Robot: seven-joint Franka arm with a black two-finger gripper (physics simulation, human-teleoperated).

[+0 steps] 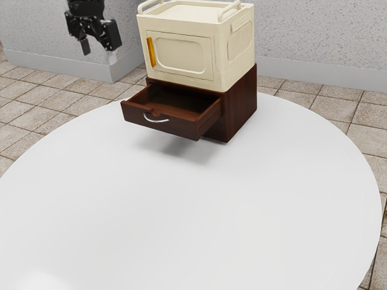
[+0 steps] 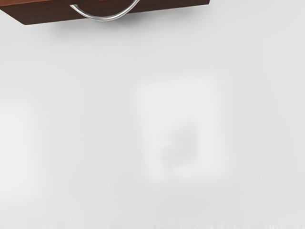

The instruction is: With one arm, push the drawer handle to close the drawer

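Plainly, most of what stands around here is stacked on a round white worktop (image 1: 181,223): a cream cabinet (image 1: 236,63) sits on top of a dark brown wooden chest (image 1: 243,99), right above the drawer's opening. The cream cabinet has a rail (image 1: 230,10) along each side of its top, a ribbed panel (image 1: 240,43) on its flank and a closed front door (image 1: 181,54) with an upright orange handle (image 1: 151,52) near the edge toward the exterior view's left. Behind the worktop lie floor tiles (image 1: 284,86) and a speckled wall (image 1: 302,30) with a pale skirting (image 1: 302,69). The drawer (image 1: 178,125) is pulled well out of the chest, jutting past the cream cabinet's front and casting a soft shadow (image 1: 178,146) on the worktop; its inside is open to view, with a bare dark bottom (image 1: 172,99). On its front panel curves the silver drawer handle (image 1: 156,120), just below a small notch in the top edge. The black gripper (image 1: 99,53) hangs in the upper left of the exterior view, well apart from the drawer handle, its jaws standing apart with a clear gap and holding nothing. In the wrist view, the drawer handle bows out from the drawer front over the worktop, near pale patches of light (image 2: 183,105) on the white surface.
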